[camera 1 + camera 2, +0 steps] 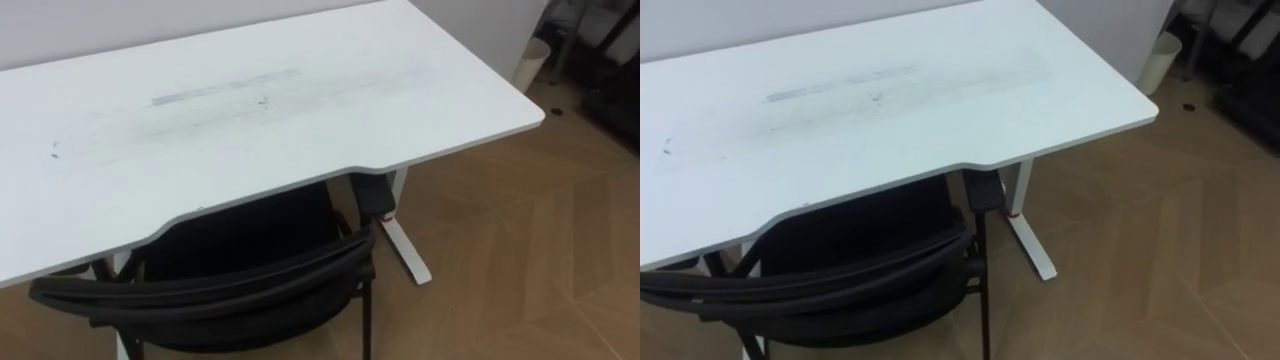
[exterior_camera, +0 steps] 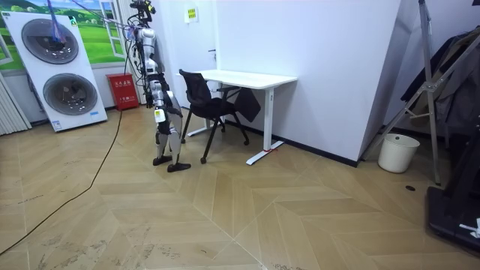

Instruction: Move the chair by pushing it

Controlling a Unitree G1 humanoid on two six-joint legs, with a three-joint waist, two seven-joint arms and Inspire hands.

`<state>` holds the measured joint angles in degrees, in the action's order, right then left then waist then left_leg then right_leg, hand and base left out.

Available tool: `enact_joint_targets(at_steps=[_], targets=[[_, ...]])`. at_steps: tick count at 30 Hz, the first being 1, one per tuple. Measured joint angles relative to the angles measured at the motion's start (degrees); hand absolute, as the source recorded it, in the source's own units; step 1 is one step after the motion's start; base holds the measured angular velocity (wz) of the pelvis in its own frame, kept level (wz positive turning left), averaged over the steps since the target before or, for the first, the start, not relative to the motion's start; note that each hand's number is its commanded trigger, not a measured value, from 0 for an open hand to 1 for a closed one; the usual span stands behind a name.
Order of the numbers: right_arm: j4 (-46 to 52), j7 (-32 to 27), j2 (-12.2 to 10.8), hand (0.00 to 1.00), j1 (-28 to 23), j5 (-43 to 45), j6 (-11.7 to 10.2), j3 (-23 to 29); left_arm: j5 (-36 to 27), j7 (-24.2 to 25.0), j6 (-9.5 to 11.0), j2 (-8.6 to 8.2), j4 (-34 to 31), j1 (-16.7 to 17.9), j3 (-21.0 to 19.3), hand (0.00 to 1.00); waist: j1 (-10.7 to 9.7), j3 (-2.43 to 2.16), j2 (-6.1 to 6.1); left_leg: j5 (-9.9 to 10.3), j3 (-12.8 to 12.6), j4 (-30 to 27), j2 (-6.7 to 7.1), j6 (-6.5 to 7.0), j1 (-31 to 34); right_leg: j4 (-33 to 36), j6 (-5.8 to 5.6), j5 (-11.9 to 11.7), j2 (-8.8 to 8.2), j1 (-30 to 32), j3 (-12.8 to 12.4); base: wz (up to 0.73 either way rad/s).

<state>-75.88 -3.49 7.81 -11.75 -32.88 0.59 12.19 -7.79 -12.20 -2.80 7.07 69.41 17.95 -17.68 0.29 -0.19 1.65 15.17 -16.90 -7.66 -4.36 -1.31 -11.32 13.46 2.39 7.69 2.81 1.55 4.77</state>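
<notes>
– Chair (image 1: 200, 290) first: where does it stand?
– Black, at the front edge of the white surface (image 1: 250, 100), where the edge curves inward. Its seat reaches partly under the top, and its curved backrest faces the robot, low in the eye views.
– And the robot?
– The room view shows it upright, close behind the backrest and facing the chair and the surface.
– What does the right hand (image 2: 159, 113) hold?
– Nothing. It hangs low at the robot's side, short of the backrest, and is too small there to show whether it is open or closed.
– Anything lying on the surface?
– Grey smudges run across the middle of the top. A white leg with a flat foot (image 1: 405, 250) stands under its right end on the wooden floor (image 1: 520, 260).
– What else is about?
– A white bin (image 1: 530, 62) stands beyond the surface's right end, by the wall. In the room view two stacked washers (image 2: 60, 71) and a red box (image 2: 125, 91) stand behind the robot.
</notes>
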Motion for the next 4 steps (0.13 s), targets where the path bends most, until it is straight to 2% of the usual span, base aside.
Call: enact_joint_targets(at_steps=[2, 4], targets=[[0.02, 1.29, -0.68, 0.0, 1.56, 1.43, 0.25, -1.89, 3.71, 0.07, -0.75, -0.34, -0.4, -2.27, 1.28, 0.0, -0.19, 0.06, -0.18, -0.01, 0.26, -0.06, -0.06, -0.02, 0.27, -0.35, 0.01, -0.01, 0.1, 0.03, 0.0, 0.03], [0.03, 2.44, -0.93, 0.0, 2.83, 1.98, 0.41, -3.71, 4.83, 0.09, -1.01, -0.68, -1.83, -4.2, 3.73, 0.0, -1.03, 0.03, -0.39, -0.05, 1.32, -0.24, 0.02, 0.02, 1.33, -0.94, -0.13, -0.25, 0.02, 0.39, 0.21, 0.17]])
